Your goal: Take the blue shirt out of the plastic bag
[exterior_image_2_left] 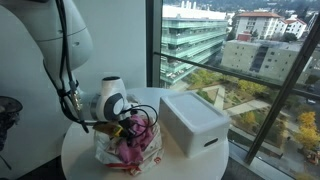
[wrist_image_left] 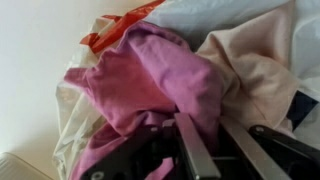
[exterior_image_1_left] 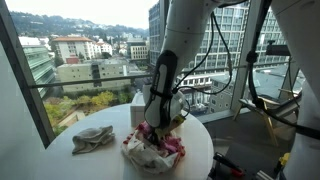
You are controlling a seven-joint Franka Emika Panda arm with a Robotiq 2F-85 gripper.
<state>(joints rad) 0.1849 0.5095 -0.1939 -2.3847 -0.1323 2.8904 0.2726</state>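
While parted, fingers [wrist_image_left: 196,150] touch pink cloth [wrist_image_left: 150,75].

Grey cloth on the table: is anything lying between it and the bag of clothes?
Nothing. In an exterior view, only a narrow strip of bare white tabletop separates the grey cloth from the plastic bag.

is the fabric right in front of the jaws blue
No, in the wrist view the fabric just ahead of the jaws is pink-purple, bulging out of the plastic bag.
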